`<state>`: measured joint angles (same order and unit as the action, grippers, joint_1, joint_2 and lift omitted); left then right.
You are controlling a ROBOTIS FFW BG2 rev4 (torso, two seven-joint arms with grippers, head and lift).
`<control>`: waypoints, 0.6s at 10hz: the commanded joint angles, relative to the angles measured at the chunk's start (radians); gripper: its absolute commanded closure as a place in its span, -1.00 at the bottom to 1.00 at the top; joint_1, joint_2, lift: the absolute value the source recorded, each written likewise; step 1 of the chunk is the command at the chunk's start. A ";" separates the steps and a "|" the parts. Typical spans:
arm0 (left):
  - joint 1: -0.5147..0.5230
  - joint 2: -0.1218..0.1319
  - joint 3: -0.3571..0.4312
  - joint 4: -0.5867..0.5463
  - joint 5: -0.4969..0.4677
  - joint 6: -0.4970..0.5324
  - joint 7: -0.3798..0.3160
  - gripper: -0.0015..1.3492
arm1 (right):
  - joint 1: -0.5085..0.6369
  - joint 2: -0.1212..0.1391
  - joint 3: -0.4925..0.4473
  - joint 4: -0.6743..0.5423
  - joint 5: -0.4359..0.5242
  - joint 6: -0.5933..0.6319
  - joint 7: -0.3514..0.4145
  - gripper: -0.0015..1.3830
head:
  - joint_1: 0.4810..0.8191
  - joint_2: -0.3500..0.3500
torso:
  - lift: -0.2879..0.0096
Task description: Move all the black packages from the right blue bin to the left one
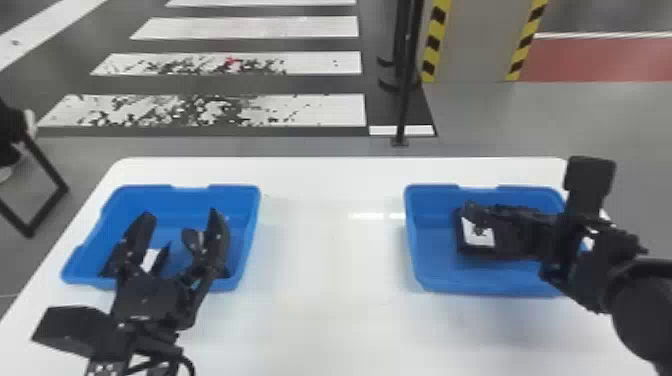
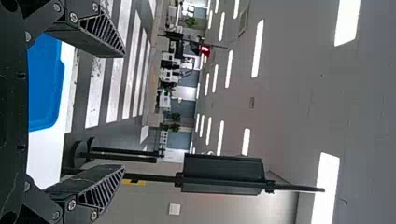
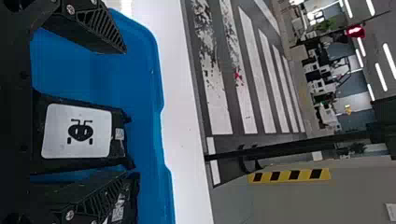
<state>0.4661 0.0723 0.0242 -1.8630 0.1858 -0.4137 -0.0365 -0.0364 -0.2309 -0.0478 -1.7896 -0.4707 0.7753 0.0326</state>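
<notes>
A black package with a white label (image 3: 79,133) lies in the right blue bin (image 1: 435,255), near its middle; a second black package (image 3: 130,198) lies beside it. The right end effector (image 1: 475,212) is open over them, fingers spread; contact cannot be determined. The bin sits near the right edge of the bench (image 1: 330,250). By the left edge, the left end effector (image 1: 181,217) stands open above the left blue bin (image 1: 245,220), gripping nothing.

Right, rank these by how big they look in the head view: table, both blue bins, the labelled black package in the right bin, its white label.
1. White table
2. Left blue bin and right blue bin: too alike to rank, both partly covered
3. Black package
4. White label
</notes>
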 commanded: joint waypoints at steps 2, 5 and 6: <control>0.003 0.001 -0.006 -0.001 0.006 0.001 0.000 -0.70 | -0.059 0.005 0.006 0.095 0.060 0.076 -0.002 -0.84 | 0.27 0.02 | -0.01; 0.003 0.001 -0.006 0.001 0.006 0.001 -0.005 -0.70 | -0.116 -0.001 0.050 0.183 0.062 0.076 0.012 -0.84 | 0.27 -0.01 | -0.01; 0.003 0.001 -0.006 0.001 0.004 0.001 -0.005 -0.70 | -0.121 -0.001 0.060 0.198 0.058 0.076 0.012 -0.84 | 0.27 0.01 | -0.01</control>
<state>0.4694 0.0736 0.0180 -1.8639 0.1906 -0.4124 -0.0414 -0.1515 -0.2317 0.0053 -1.6019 -0.4099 0.8518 0.0447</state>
